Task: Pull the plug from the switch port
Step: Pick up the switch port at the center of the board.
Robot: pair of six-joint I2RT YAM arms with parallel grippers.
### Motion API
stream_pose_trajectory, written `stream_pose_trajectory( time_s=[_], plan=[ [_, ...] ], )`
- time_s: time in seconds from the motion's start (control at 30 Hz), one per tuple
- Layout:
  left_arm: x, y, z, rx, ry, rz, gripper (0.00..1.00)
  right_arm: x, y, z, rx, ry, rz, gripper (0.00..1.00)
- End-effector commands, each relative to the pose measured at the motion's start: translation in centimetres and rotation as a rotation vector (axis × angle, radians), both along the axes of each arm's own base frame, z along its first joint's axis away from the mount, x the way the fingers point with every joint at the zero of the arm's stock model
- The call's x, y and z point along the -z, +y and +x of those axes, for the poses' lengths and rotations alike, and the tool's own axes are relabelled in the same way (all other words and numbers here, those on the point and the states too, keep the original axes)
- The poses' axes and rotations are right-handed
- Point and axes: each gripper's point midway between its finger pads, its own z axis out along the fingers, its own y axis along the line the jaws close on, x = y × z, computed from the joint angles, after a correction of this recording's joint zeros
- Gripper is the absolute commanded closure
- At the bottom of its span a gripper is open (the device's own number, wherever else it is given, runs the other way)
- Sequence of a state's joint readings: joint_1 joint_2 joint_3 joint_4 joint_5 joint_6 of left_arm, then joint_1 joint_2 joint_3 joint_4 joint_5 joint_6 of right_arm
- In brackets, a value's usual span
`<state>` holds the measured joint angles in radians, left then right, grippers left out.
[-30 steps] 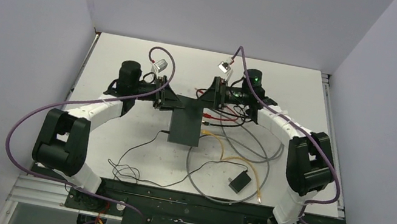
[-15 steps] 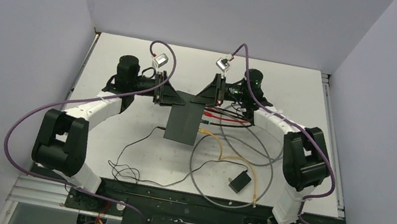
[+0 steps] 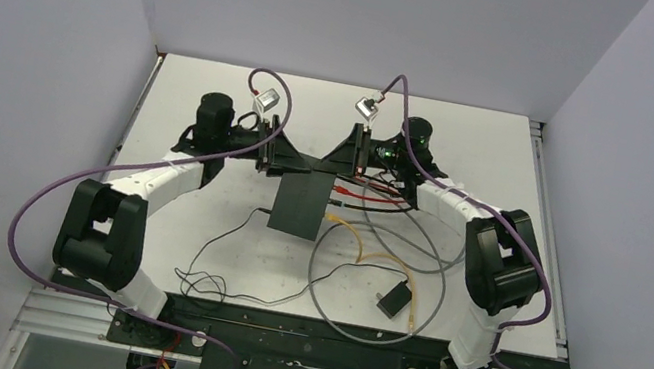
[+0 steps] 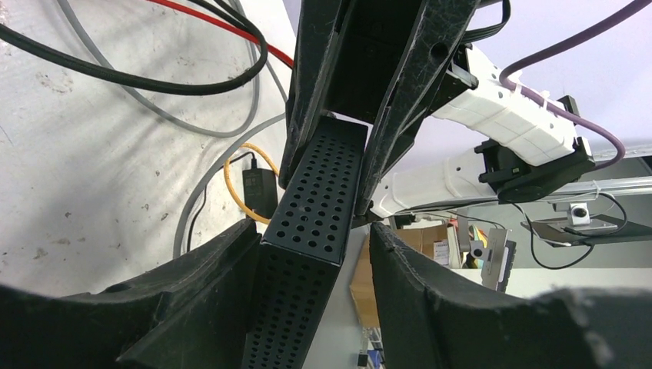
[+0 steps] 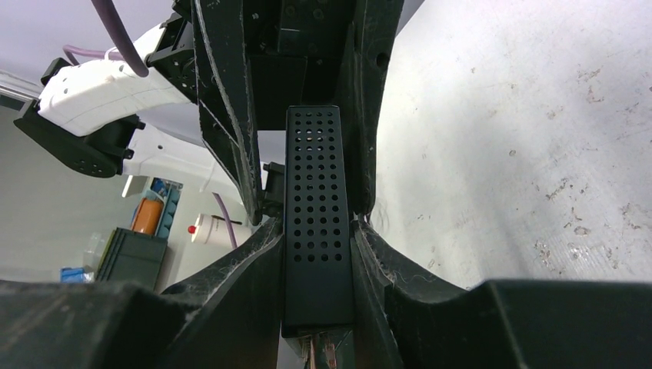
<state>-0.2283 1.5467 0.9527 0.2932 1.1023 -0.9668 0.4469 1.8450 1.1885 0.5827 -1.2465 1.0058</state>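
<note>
The switch (image 3: 301, 205) is a flat black box, its far end raised between my two grippers. In the right wrist view its perforated edge (image 5: 315, 223) is pinched by both fingers of my right gripper (image 5: 317, 224), which is shut on it. Plugs (image 5: 327, 354) stick out of it near the bottom edge. From above, red and black cables (image 3: 372, 196) and a yellow cable (image 3: 351, 227) leave its right edge. My left gripper (image 4: 314, 229) is open around the switch (image 4: 319, 192): one finger touches it and a gap separates it from the other finger (image 4: 400, 269).
A small black adapter block (image 3: 393, 300) lies near the front right, its thin black cord (image 3: 220, 247) trailing left. A grey cable loop (image 3: 330, 317) and the yellow cable curl on the white table (image 3: 215, 104) in front of the switch. Walls enclose the back and both sides.
My right gripper closed on the switch, whose far end rose and whose near end swung slightly left. My left gripper's jaws then opened off it.
</note>
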Motion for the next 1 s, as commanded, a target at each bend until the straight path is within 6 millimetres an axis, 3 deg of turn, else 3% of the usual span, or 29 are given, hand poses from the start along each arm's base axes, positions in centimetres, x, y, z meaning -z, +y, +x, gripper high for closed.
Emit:
stream_pose_trajectory(
  time_s=[0.0,0.27,0.47,0.6,0.73,0.83,0.9,0.97],
  plan=[
    [-1.1,-1.0,-1.7,0.073,-0.047,-0.029,0.48,-4.9,0.1,0.7,0.073,-0.157,0.081,0.95],
    [2.1,-0.1,-1.8,0.048,-0.029,0.116,0.43,-5.1,-0.3,0.7,0.084,-0.165,0.074,0.95],
    [1.8,-0.2,-2.7,0.084,-0.025,0.095,0.49,-4.9,-0.5,1.1,0.089,-0.162,0.068,0.95],
    [0.0,-1.0,-2.9,0.11,-0.041,0.022,0.66,-4.6,-0.4,1.2,0.089,-0.157,0.065,0.95],
    [-0.9,-1.2,-2.5,0.111,-0.053,0.002,0.97,-4.5,-0.4,1.3,0.091,-0.153,0.062,0.95],
    [-1.4,-1.2,-2.6,0.116,-0.066,-0.005,1.0,-4.2,-0.5,1.6,0.109,-0.143,0.051,0.94],
    [-1.4,-1.1,-2.4,0.11,-0.06,-0.003,1.0,-4.1,-0.7,1.9,0.125,-0.146,0.045,0.85],
    [-1.0,-0.8,-2.1,0.096,-0.056,0.014,1.0,-4.4,-1.0,2.2,0.145,-0.159,0.036,0.63]
  ],
)
